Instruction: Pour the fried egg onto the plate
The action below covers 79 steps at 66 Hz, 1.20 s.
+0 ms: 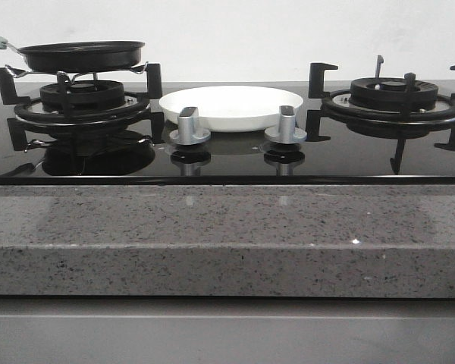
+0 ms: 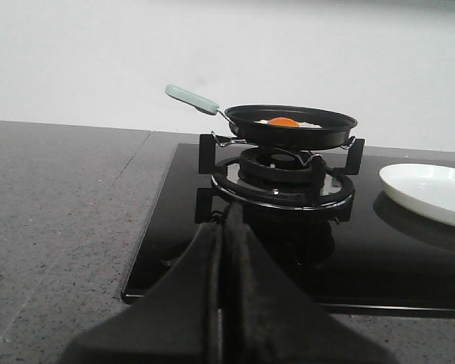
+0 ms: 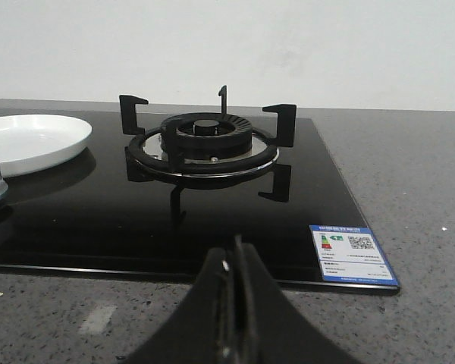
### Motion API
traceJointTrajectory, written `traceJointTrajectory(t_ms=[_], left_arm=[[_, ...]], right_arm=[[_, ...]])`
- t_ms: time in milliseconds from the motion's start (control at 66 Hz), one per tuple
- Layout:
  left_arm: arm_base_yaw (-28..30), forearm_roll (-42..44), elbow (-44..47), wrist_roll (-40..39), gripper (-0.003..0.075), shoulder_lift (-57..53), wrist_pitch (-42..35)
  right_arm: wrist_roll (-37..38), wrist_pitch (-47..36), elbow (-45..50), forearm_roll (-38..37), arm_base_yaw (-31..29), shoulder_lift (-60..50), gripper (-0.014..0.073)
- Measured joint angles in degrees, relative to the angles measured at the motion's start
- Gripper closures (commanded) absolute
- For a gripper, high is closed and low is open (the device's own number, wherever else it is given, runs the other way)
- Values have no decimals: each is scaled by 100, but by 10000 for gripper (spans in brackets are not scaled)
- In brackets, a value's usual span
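Egg, small and fried with an orange yolk, lies in the black frying pan on the left burner, beside the round white plate. Both arms' fingers are pressed together, holding nothing.

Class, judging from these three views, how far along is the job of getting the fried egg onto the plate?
Nothing is done yet. The fried egg lies in the frying pan on the left burner, and the plate between the burners is bare. Nothing is in hand: the left tool and right tool are shut, holding nothing. Grasping the pan handle, carrying and tipping remain.
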Motion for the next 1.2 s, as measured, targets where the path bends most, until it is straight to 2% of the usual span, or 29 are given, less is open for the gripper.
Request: traceJointTrajectory(t_ms=[970, 1198], left_arm=[[0, 0, 0, 0, 740, 0, 0], [0, 0, -57, 0, 740, 0, -455]], right_arm=[[0, 0, 0, 0, 0, 0, 653], [0, -405, -12, 0, 0, 0, 653]])
